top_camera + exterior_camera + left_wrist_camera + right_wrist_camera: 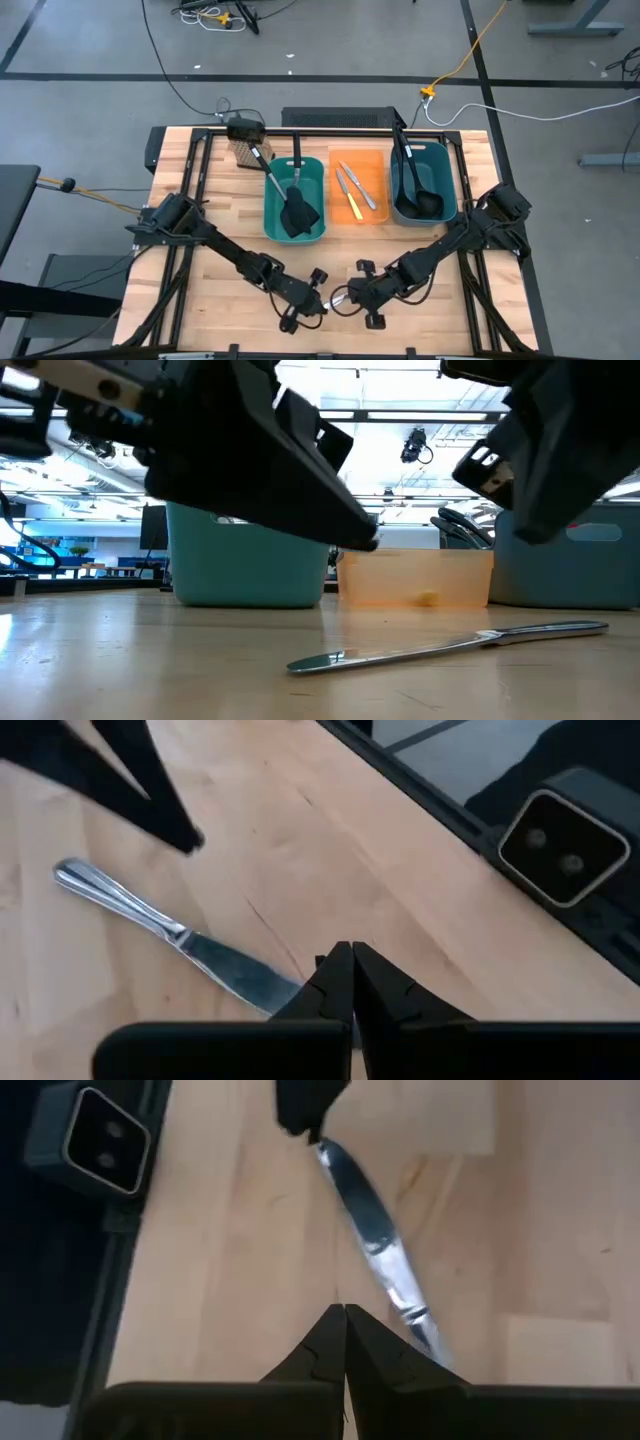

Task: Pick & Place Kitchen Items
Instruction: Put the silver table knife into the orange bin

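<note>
A small silver knife (pixel 338 298) lies flat on the wooden table near its front edge, blade toward the table's left (pixel 320 658), handle toward the right (pixel 560 628). My left gripper (pixel 350 965) is shut and empty, just above the blade end (pixel 240 975). My right gripper (pixel 345 1325) is shut and empty, just above the handle end (pixel 415 1315). The low view shows the knife with nothing on it. Two black spatulas (pixel 296 205) lie in the teal bin, two knives (pixel 352 192) in the orange bin, and black ladles (pixel 418 190) in the blue-grey bin.
The teal bin (pixel 270 215), orange bin (pixel 378 160) and blue-grey bin (pixel 447 185) stand in a row across the table's middle. A small brown block (pixel 243 152) sits at the far left. A camera box (pixel 560 850) is fixed at the table's near edge. Bare wood lies around the knife.
</note>
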